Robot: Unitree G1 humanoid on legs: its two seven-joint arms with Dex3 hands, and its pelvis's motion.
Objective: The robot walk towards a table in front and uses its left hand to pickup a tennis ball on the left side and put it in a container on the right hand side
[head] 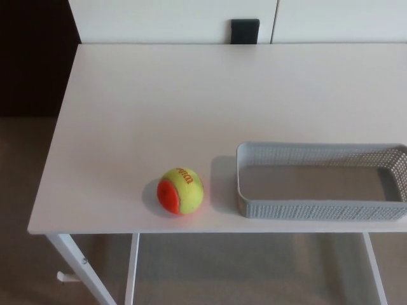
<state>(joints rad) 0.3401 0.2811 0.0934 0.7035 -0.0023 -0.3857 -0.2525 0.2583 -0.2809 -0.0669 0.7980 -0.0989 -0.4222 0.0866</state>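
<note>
Yellow-green tennis ball (180, 190) with an orange patch, parked just left of the grey perforated container (321, 210), close but not touching, level with the container's front wall. White table (159, 101) under both. Container sitting flat, open side up, right end cut off by the frame. Small black thing (245, 30) well behind the container, past its far-left corner, no clue what. Left hand and right hand both out of shot, so can't tell open or closed.

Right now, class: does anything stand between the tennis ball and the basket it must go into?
Nothing visible does. Only bare table separates the ball from the basket on its right. The ball only has to clear the basket's left wall.
</note>
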